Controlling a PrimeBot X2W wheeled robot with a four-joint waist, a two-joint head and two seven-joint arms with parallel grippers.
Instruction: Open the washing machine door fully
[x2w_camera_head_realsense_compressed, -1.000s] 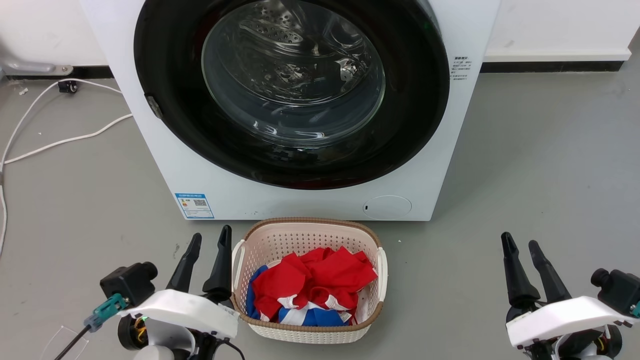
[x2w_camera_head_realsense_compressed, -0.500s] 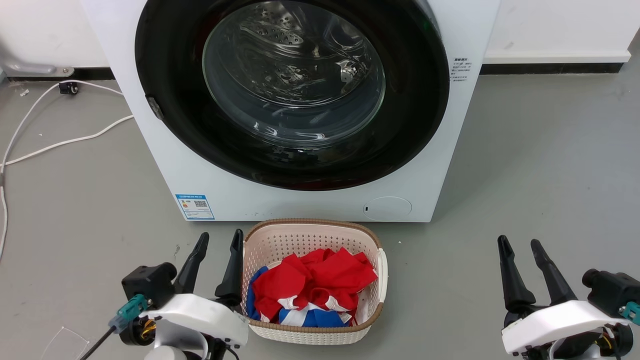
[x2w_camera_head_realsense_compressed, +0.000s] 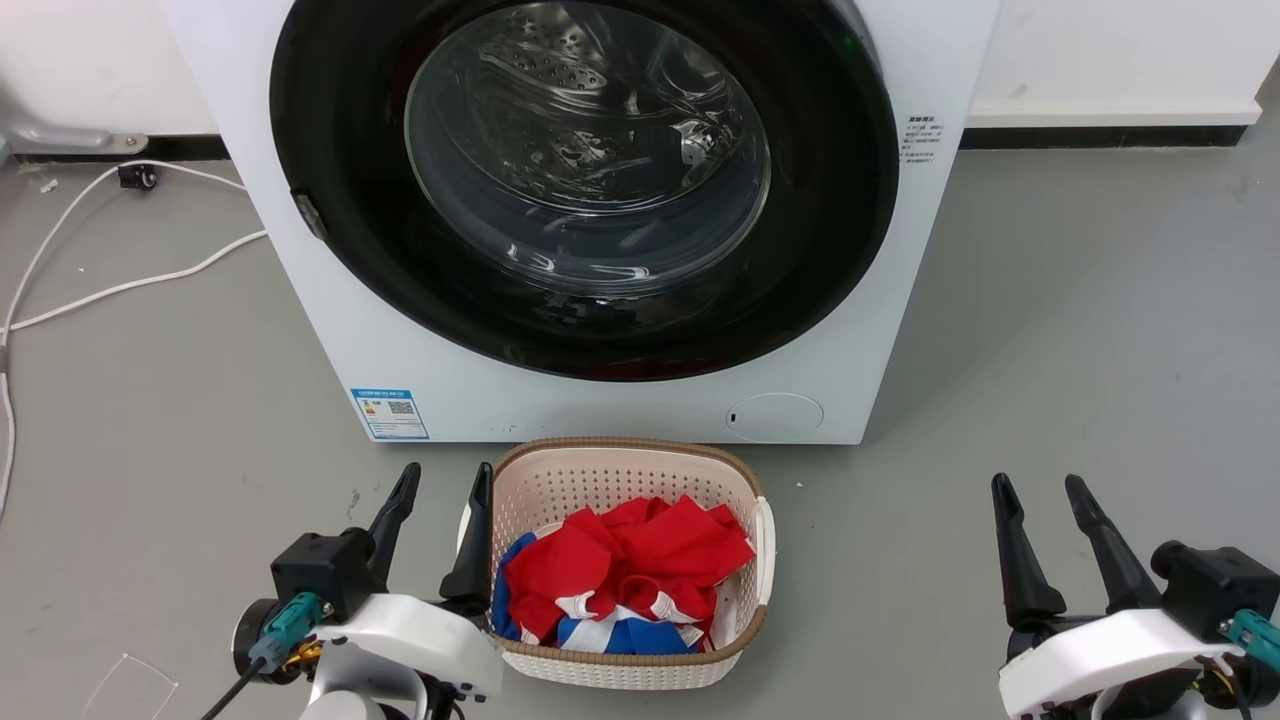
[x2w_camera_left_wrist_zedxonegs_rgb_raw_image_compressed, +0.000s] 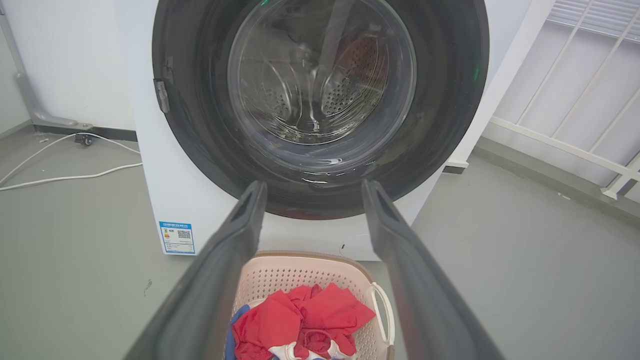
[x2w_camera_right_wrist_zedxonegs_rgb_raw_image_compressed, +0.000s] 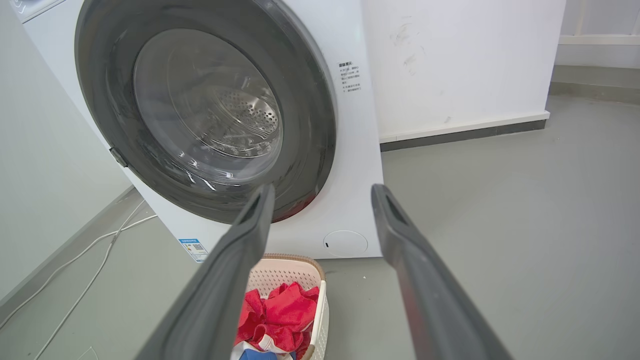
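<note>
The white washing machine stands ahead of me. Its glossy black door, with a clear domed window, lies flat against the front, and a small latch shows on its left rim. My left gripper is open low at the left, beside the basket's left rim, well short of the door. My right gripper is open low at the right over bare floor. Both hold nothing.
A cream perforated basket of red, blue and white cloth sits on the grey floor just in front of the machine. White cables lie on the floor at the left. A white railing stands to the right.
My left gripper has shifted right, up to the basket's left rim. The right gripper has turned slightly. The door has stayed as it was.
</note>
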